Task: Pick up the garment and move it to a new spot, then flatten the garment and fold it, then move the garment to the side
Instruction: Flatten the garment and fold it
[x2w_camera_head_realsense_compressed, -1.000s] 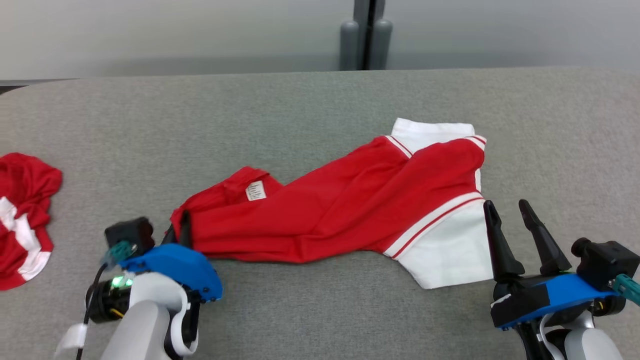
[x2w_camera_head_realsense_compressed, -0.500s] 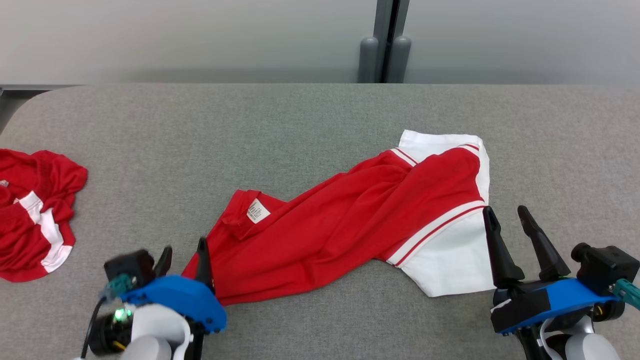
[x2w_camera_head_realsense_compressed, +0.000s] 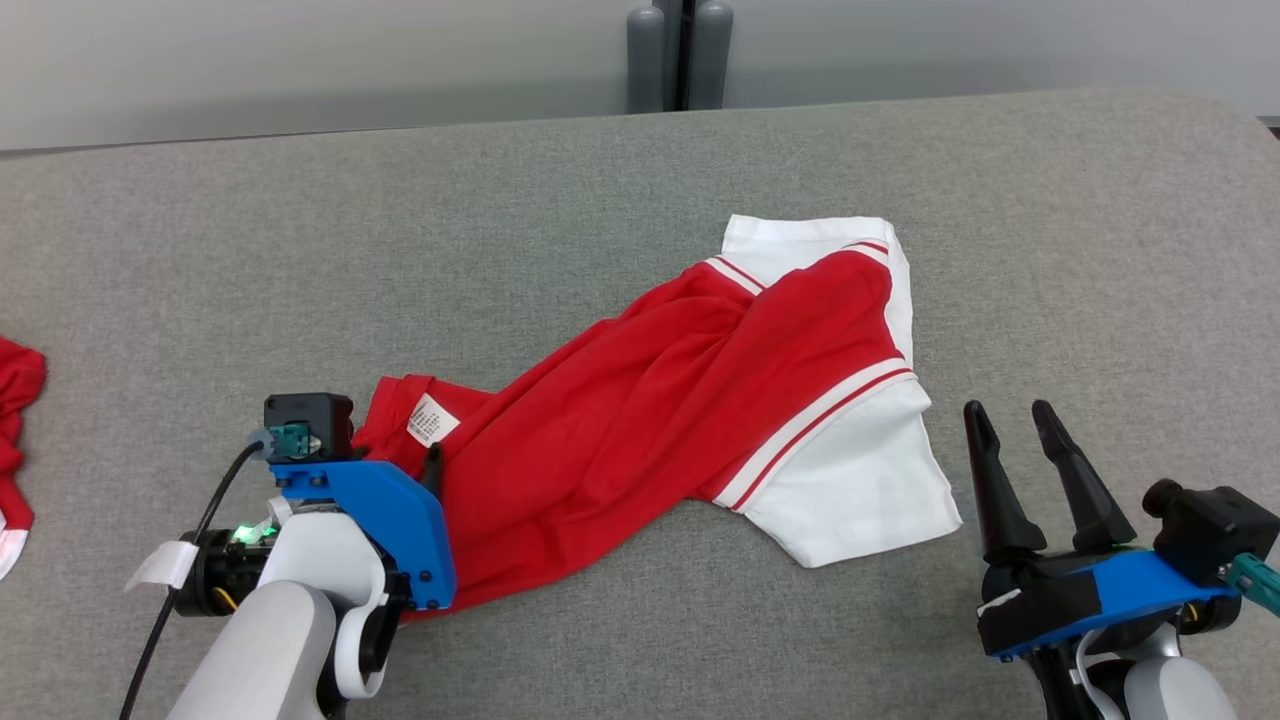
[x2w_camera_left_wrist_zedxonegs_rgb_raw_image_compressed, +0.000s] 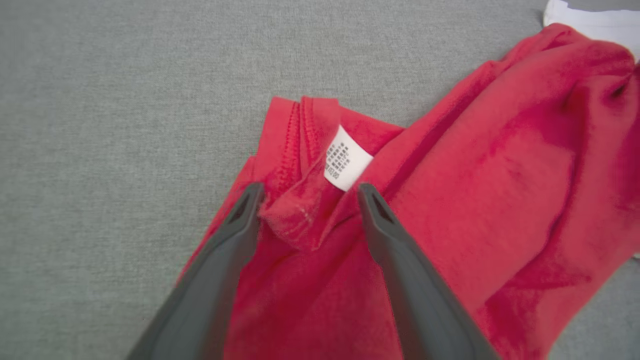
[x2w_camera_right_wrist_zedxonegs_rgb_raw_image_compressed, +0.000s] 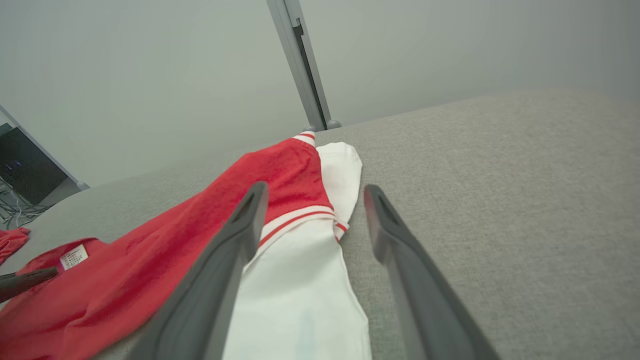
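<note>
The garment (x2w_camera_head_realsense_compressed: 640, 400) is a red shirt with white, red-striped sleeves, lying crumpled and slanted across the grey table (x2w_camera_head_realsense_compressed: 640, 170). Its white label (x2w_camera_head_realsense_compressed: 430, 420) faces up at the near left end. In the left wrist view my left gripper (x2w_camera_left_wrist_zedxonegs_rgb_raw_image_compressed: 310, 189) stands open just over that end, with a raised red fold and the label (x2w_camera_left_wrist_zedxonegs_rgb_raw_image_compressed: 345, 159) between its fingers (x2w_camera_left_wrist_zedxonegs_rgb_raw_image_compressed: 220, 260). In the head view a blue mount hides most of it. My right gripper (x2w_camera_head_realsense_compressed: 1006, 412) is open and holds nothing, just right of the white sleeve (x2w_camera_head_realsense_compressed: 860, 480).
A second red and white garment (x2w_camera_head_realsense_compressed: 15, 400) lies at the table's left edge. A grey post (x2w_camera_head_realsense_compressed: 680, 55) stands against the wall behind the table. The table's far right corner (x2w_camera_head_realsense_compressed: 1240, 110) is rounded. Bare grey cloth stretches beyond and to the right of the shirt.
My left gripper was shut on the shirt's red near-left end and has opened, letting it go. The head camera has shifted. The right gripper has kept its pose.
</note>
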